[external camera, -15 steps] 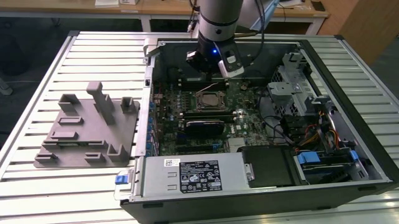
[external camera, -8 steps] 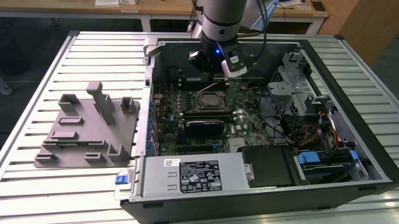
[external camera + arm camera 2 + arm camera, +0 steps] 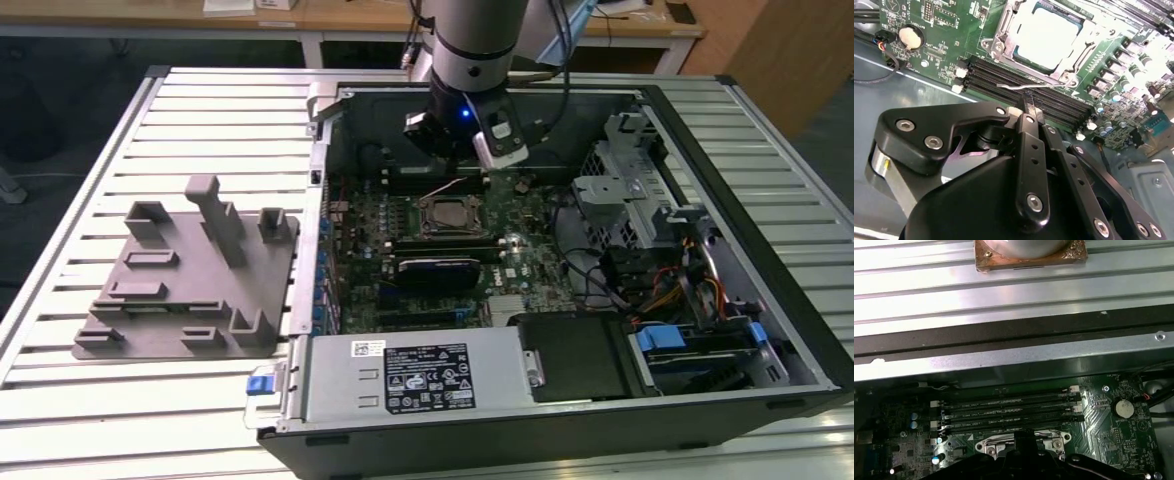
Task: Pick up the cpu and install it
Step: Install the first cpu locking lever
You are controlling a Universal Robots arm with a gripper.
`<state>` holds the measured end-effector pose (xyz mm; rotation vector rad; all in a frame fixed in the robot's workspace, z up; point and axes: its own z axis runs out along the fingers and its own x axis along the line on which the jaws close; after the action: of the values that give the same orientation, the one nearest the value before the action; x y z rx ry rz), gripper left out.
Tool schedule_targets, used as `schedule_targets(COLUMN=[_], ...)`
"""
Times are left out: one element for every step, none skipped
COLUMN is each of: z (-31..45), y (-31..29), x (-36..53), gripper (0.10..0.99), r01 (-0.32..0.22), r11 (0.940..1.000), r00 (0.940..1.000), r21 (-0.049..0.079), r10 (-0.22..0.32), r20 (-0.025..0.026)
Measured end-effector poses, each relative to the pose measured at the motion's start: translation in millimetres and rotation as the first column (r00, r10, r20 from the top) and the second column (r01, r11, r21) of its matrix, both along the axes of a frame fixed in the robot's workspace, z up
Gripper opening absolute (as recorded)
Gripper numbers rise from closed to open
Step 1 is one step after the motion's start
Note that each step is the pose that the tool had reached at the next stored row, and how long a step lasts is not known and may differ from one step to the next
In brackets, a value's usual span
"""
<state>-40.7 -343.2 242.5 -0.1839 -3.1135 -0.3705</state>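
The cpu [image 3: 1046, 37] is a silvery-white square lying in the metal-framed socket [image 3: 1000, 37] on the green motherboard; in the exterior view the cpu [image 3: 445, 215] sits mid-board inside the open computer case. My gripper [image 3: 1027, 106] hangs just off the socket's edge, above the black memory slots [image 3: 1004, 75]. Its black fingers [image 3: 1030, 150] are shut with nothing between them. A thin wire socket lever [image 3: 1016, 86] runs right past the fingertips. In the exterior view the gripper [image 3: 451, 165] is just behind the socket.
The open case [image 3: 320, 200] lies on a slatted metal table [image 3: 200, 110]. A grey plastic fixture [image 3: 187, 290] stands at the exterior view's left. The power supply [image 3: 427, 375], drive bays [image 3: 641, 190] and cables [image 3: 667, 290] crowd the case's front and right.
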Motion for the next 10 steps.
schedule_targets(z=[-0.7,-1.3,-1.9,-2.4,-2.8,-3.3,-3.6,-3.9,-4.1,-4.4], y=[0.0,0.0,0.0,0.0,0.0,0.0,0.0,0.0,0.0,0.0], x=[0.0,0.0,0.0,0.0,0.0,0.0,0.0,0.0,0.0,0.0], gripper=[0.106,0.106,0.106,0.106,0.106,0.106,0.106,0.106,0.106,0.106], r01=[0.0,0.0,0.0,0.0,0.0,0.0,0.0,0.0,0.001,0.001], r11=[1.0,1.0,1.0,1.0,1.0,1.0,1.0,1.0,0.9999,0.9999], r00=[1.0,1.0,1.0,1.0,1.0,1.0,1.0,1.0,1.0,0.9999], r21=[-0.001,-0.003,-0.004,-0.005,-0.006,-0.007,-0.009,-0.01,-0.011,-0.012], r10=[0.0,0.0,0.0,0.0,0.0,0.0,0.0,0.0,0.0,-0.001], r20=[0.0015,0.0036,0.0054,0.0067,0.008,0.009,0.0097,0.0099,0.01,0.0101])
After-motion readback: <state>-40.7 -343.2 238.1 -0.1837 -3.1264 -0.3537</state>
